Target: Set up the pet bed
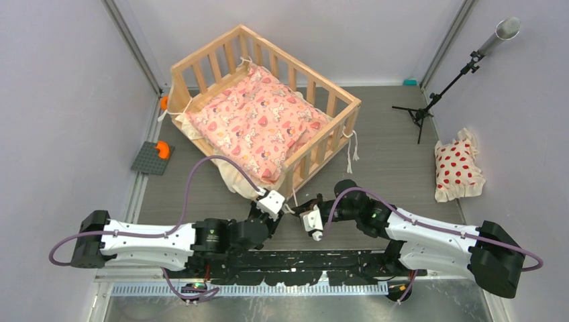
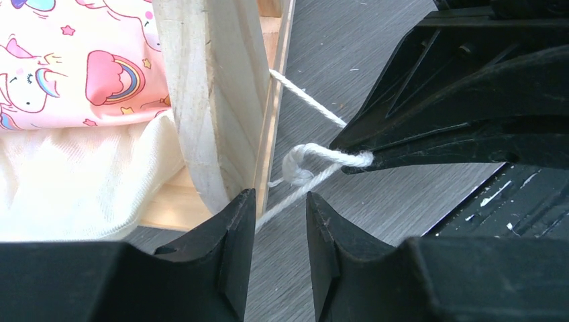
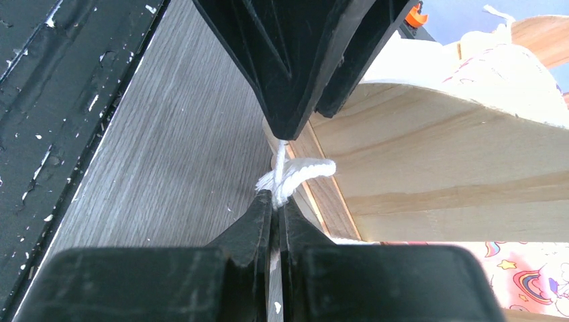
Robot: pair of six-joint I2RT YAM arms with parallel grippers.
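While one pet bed point(image 1: 208, 48) stands, one cushion point(image 1: 258, 124)

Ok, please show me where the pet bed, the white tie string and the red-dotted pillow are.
pet bed point(image 1: 298, 66): top external view, on its far top rail.
white tie string point(image 2: 329, 155): left wrist view, on the looped part.
red-dotted pillow point(image 1: 457, 168): top external view, on its middle.
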